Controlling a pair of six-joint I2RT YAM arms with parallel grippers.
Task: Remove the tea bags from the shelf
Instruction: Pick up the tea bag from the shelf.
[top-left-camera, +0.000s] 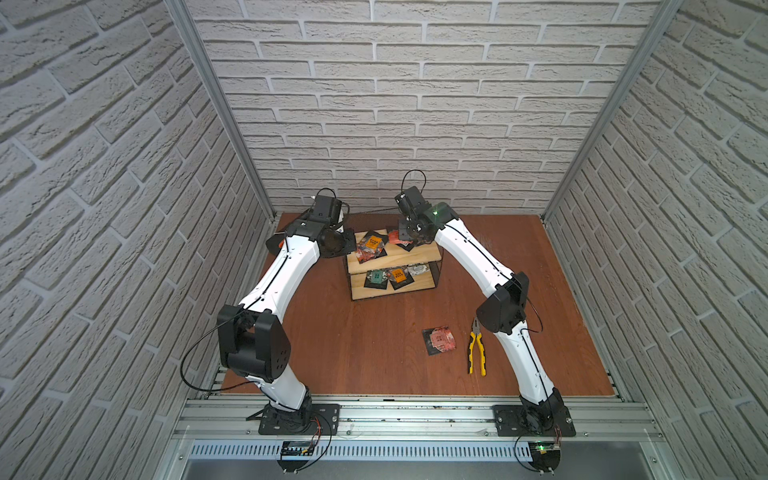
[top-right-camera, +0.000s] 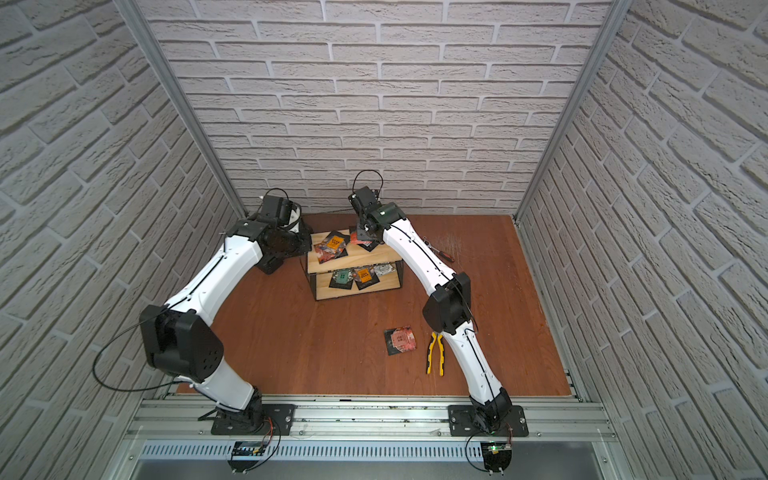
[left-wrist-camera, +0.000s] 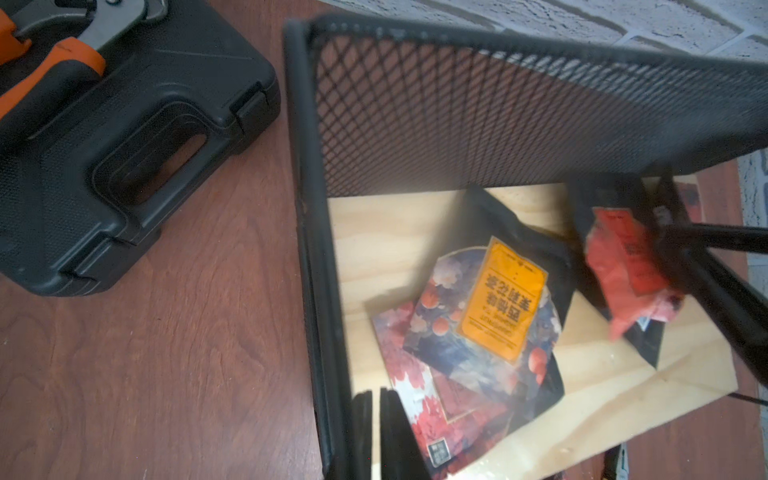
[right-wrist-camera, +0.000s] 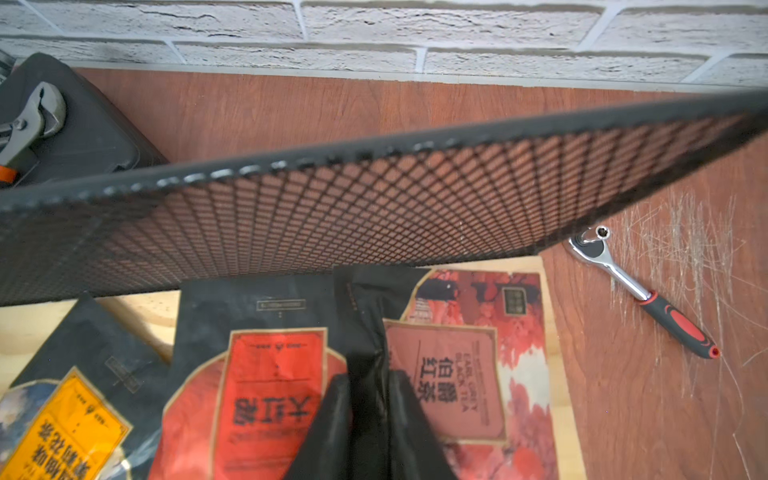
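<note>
The right claw (right-wrist-camera: 368, 386) is clenched on a raised fold of the Earl Grey tea bag (right-wrist-camera: 274, 395), which sits on the top board of the shelf (top-left-camera: 422, 252), close to the mesh back (right-wrist-camera: 332, 216). The left claw (left-wrist-camera: 376, 401) is clenched on nothing and hangs at the left end of the shelf, just beside the wire frame. Hazards: the pinch takes only a thin foil fold, so the bag may slip out during the lift; the bag overlaps the red-label tea bag (right-wrist-camera: 461, 374), which lies just beside the orange-label tea bag (right-wrist-camera: 62, 428), so a sideways pull may drag either off the board; a rearward lift may snag the mesh. Three tea bags (top-left-camera: 398, 277) lie on the lower board; one loose tea bag (top-left-camera: 439, 340) lies on the bench (top-left-camera: 353, 353)
</note>
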